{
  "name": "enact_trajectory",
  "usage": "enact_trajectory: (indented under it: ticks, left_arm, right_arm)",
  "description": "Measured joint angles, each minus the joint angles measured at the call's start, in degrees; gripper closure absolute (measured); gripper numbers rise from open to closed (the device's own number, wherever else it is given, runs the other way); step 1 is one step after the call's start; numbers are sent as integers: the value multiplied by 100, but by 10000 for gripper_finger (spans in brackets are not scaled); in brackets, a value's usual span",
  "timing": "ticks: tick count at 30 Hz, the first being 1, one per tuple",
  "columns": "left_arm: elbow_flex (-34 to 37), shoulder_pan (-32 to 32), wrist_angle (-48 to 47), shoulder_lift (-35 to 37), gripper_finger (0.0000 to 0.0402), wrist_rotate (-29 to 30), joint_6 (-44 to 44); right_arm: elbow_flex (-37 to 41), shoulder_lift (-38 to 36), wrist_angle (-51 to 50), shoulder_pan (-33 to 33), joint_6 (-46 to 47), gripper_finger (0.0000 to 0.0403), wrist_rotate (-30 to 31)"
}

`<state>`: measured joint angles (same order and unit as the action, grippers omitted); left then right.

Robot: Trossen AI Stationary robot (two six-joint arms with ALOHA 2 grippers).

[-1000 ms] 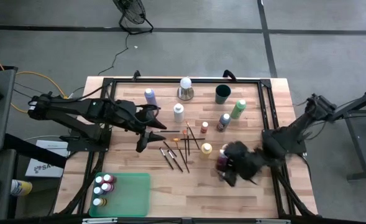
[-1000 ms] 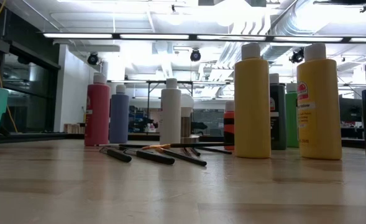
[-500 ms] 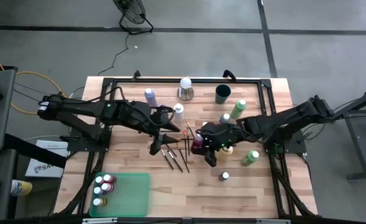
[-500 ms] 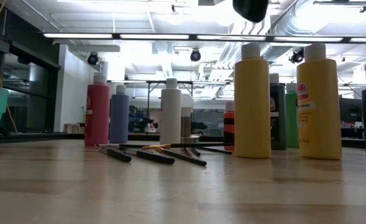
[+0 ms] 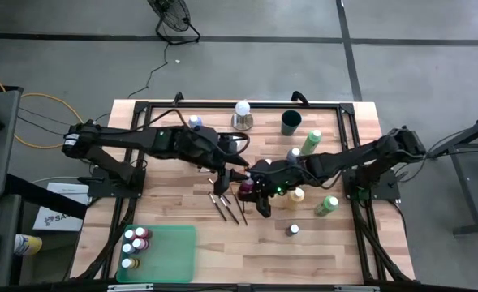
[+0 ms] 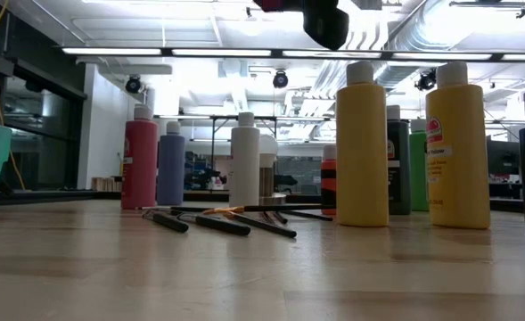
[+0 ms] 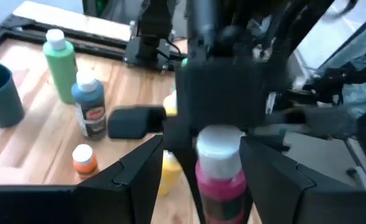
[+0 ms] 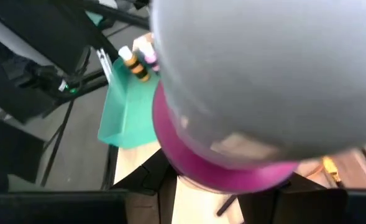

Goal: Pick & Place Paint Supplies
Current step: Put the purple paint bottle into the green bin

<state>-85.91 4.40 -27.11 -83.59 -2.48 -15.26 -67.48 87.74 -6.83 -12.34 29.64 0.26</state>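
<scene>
Two matte-black, multi-jointed arms, the left arm (image 5: 133, 142) and the right arm (image 5: 368, 158), each built of slim tubular links and bulkier joint housings. Black two-finger left gripper (image 7: 198, 180) with broad, angular finger plates. Small green indicator lights glow on the right gripper (image 5: 259, 188).

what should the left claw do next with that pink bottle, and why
Probably ease forward and close on the pink bottle: the right claw holds it up mid-table, and the left claw sits open right beside it, fingers either side, as if for a handover.
</scene>
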Motion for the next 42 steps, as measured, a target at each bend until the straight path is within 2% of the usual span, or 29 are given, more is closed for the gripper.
enact_trajectory:
  ticks: [6,22,26,33,42]
  left_arm:
    - [0,9,16,0,194,-350,-1]
    - [9,9,324,-344,196,-448,-49]
    - [2,7,296,-343,218,-446,-49]
    - [2,7,252,-343,285,-465,-69]
    - [0,4,-59,-297,287,-589,-60]
  right_arm:
    - [-3,-2,211,65,-146,282,127]
    - [-7,87,227,127,-305,279,61]
    - [-7,87,115,127,-303,280,-19]
    - [-7,87,86,127,-314,279,-23]
    - [-9,92,-134,127,-242,278,-68]
